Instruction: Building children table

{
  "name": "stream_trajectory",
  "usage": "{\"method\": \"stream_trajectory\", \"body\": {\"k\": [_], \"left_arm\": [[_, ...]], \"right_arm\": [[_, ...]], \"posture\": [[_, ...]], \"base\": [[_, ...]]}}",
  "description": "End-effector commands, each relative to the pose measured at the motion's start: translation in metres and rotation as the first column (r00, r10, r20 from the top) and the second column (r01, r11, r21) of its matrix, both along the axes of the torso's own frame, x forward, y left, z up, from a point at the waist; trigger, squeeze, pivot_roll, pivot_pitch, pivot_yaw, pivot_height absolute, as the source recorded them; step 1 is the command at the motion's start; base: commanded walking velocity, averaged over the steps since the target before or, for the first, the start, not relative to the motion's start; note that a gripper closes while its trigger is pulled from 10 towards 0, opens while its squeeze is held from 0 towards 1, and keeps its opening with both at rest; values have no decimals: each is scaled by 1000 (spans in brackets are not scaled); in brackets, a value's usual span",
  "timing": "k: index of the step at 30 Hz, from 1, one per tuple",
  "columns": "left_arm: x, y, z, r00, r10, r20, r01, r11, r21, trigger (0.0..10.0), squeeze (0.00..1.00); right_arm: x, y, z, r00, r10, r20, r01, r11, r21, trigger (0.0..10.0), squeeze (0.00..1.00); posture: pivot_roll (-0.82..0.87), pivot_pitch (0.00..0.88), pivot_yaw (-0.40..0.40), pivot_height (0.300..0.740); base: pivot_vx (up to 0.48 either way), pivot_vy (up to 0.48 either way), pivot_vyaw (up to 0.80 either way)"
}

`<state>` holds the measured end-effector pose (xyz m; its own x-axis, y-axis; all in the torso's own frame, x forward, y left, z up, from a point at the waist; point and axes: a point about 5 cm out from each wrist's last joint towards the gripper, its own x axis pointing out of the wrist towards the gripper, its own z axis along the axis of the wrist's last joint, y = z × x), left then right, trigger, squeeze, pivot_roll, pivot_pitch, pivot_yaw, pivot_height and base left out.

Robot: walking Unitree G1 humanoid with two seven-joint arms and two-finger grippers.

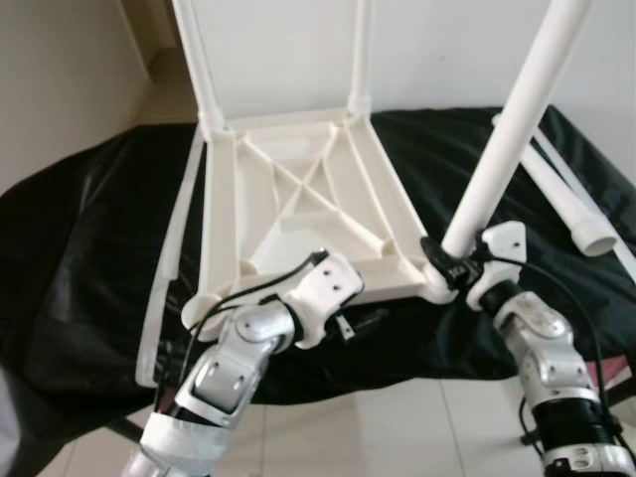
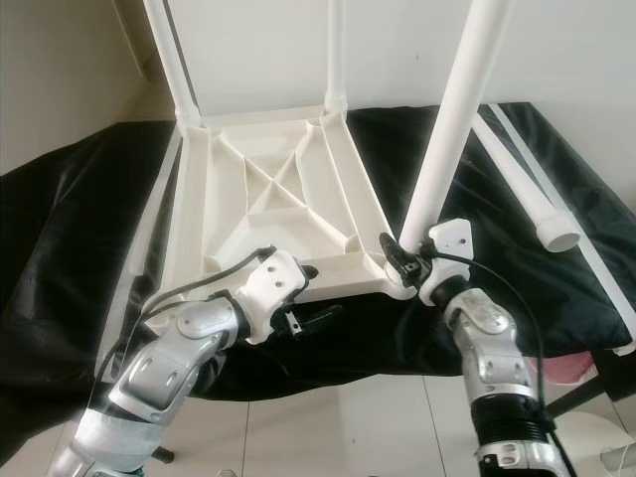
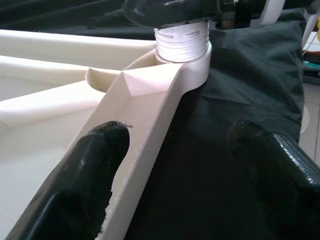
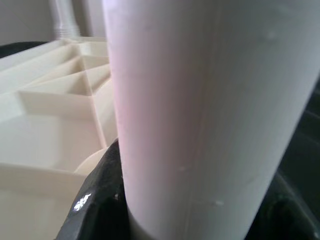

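Observation:
The cream plastic tabletop lies upside down on a black cloth. Two white legs stand in its far corners. My right gripper is shut on the base of a third white leg, which stands slightly tilted in the near right corner socket. In the right wrist view this leg sits between the black fingers. My left gripper is open at the tabletop's near edge. One of its fingers is over the rim, the other over the cloth.
Loose white tubes lie on the cloth at the right. A long white piece lies along the tabletop's left side. The cloth-covered surface ends just in front of me, with tiled floor below. A wall stands behind.

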<state>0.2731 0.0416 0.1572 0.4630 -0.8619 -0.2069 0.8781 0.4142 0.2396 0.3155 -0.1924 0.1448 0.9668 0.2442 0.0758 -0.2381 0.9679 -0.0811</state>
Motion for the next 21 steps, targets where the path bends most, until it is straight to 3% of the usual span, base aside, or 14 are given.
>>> {"method": "stream_trajectory", "body": {"k": [1, 4, 9, 15, 21], "left_arm": [[3, 0, -1, 999, 48, -25, -49, 999, -10, 10000, 0], [3, -2, 1, 998, 50, -35, -51, 998, -36, 10000, 0], [4, -2, 1, 995, 72, -65, -76, 996, -50, 10000, 0], [5, -1, 6, 991, 87, -103, -97, 990, -99, 10000, 0], [7, -1, 7, 990, 106, -98, -115, 989, -96, 10000, 0]], "right_arm": [[-4, -5, -26, 980, -138, -146, 143, 989, 23, 10000, 0], [-7, 4, -31, 942, -285, -179, 304, 949, 87, 10000, 0], [-14, 26, -32, 897, -389, -209, 422, 894, 150, 10000, 0], [-20, 43, -31, 884, -411, -223, 453, 872, 187, 10000, 0], [-20, 41, -27, 878, -438, -194, 468, 869, 159, 10000, 0]], "posture": [[-71, 85, 42, 740], [-73, 91, 37, 740], [-71, 100, 31, 740], [-69, 107, 32, 740], [-68, 110, 27, 740]], "base": [[0, 0, 0], [0, 0, 0], [0, 0, 0], [0, 0, 0], [0, 0, 0]]}}
